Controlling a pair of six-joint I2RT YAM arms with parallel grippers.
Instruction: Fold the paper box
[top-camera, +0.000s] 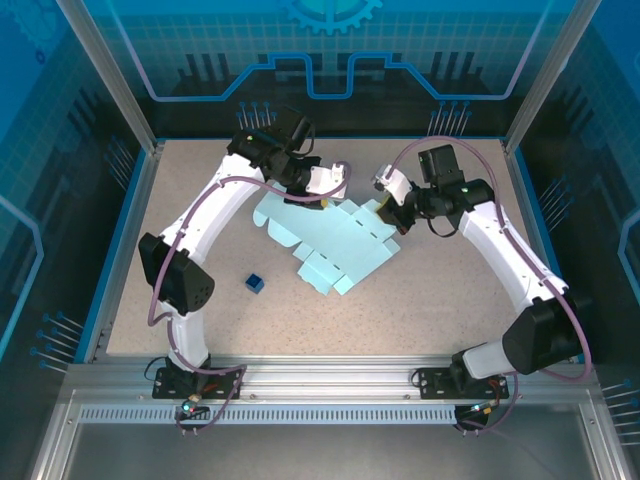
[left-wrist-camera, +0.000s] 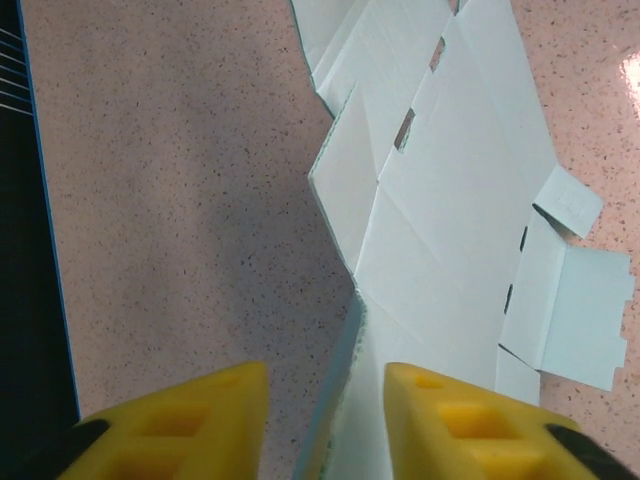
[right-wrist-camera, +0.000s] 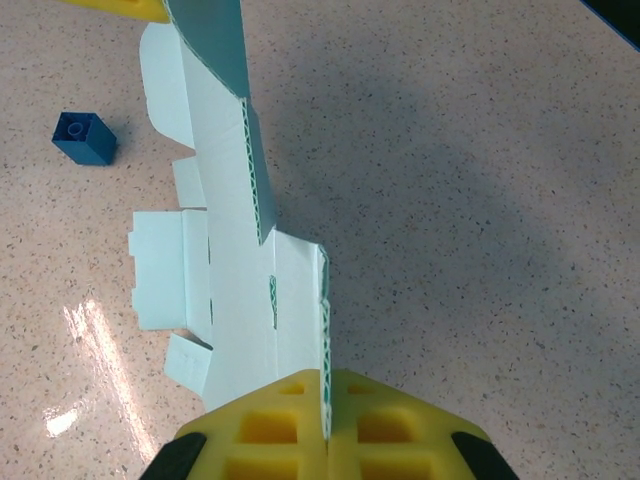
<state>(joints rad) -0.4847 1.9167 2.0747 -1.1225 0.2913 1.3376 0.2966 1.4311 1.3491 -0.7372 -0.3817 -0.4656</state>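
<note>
Box (top-camera: 335, 240): flat cut-out sheet lying mid-desk (top-camera: 450, 300), its far strip raised off the surface.

Right fingers (top-camera: 386, 207): closed, pinching the card at the far right edge.

Left fingers (top-camera: 330, 198): parted, straddling the far left edge, not clamped.

Step judged: folding the far panel up along its crease.

Recommended: the left fingers close fully before any lift. Both sides then rise together, turning about the scored line, so the thin card bends at the crease and not mid-panel.

Cube (top-camera: 254, 283): well apart from the sheet.
</note>
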